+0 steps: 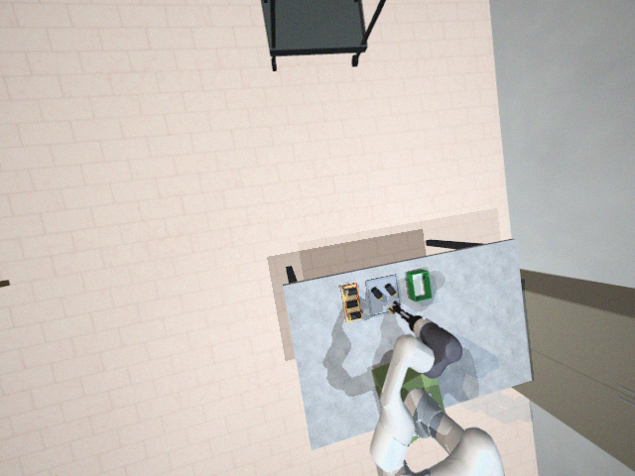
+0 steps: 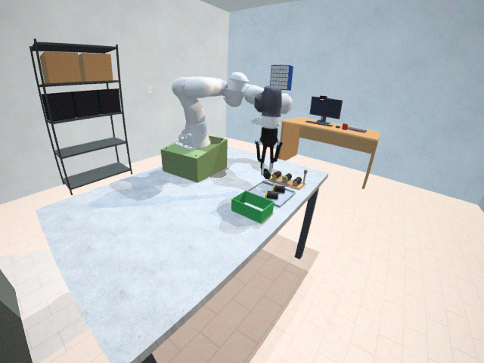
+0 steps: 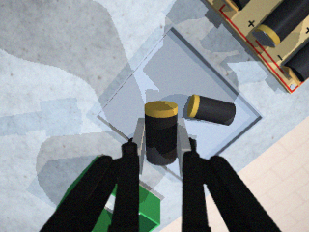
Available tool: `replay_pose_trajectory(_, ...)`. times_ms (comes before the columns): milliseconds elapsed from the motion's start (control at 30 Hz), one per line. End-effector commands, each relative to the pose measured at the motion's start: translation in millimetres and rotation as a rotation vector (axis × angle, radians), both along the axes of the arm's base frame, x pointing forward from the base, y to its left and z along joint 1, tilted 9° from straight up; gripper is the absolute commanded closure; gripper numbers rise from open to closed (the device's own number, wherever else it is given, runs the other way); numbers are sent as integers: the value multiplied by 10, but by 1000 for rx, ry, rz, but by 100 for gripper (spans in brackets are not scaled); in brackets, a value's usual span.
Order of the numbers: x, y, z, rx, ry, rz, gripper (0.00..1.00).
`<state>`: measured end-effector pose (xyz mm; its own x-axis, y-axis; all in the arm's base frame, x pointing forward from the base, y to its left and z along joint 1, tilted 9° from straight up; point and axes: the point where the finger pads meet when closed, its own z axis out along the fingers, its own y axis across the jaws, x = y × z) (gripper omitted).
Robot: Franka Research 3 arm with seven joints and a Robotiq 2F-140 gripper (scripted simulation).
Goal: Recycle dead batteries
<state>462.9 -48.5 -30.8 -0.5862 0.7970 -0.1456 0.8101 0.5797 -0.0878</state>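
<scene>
My gripper (image 1: 394,305) (image 2: 267,170) (image 3: 160,129) is shut on a black battery with a yellow end, held level above the tray (image 1: 374,308) (image 2: 286,196) (image 3: 164,63). Two batteries lie in the tray: one (image 1: 376,293) (image 2: 278,189) (image 3: 212,110) nearer the holder, another (image 1: 391,289) (image 2: 271,194) nearer the box. The holder board (image 1: 351,297) (image 3: 256,14) carries three batteries. The green box (image 1: 411,288) (image 2: 249,211) (image 3: 151,207) stands upright, with no battery visible inside. The bulb (image 2: 305,172) is small on its post; whether it is lit cannot be told.
The tray lies between the holder and the green box, all near the table's (image 1: 476,307) (image 2: 148,249) long edge. The green base block (image 2: 197,164) under my arm stands at the opposite side. A shelf rack and a desk (image 2: 332,132) stand beyond the table.
</scene>
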Motion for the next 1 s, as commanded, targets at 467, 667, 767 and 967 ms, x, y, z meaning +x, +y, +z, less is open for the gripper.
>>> replay_pose_trajectory(467, -52, 75, 309, 7, -17, -194, 84)
replay_pose_trajectory(667, -52, 75, 309, 9, -65, -474, 84)
replay_pose_trajectory(767, -52, 75, 309, 10, -94, -646, 84)
replay_pose_trajectory(967, -52, 75, 309, 10, -109, -731, 84)
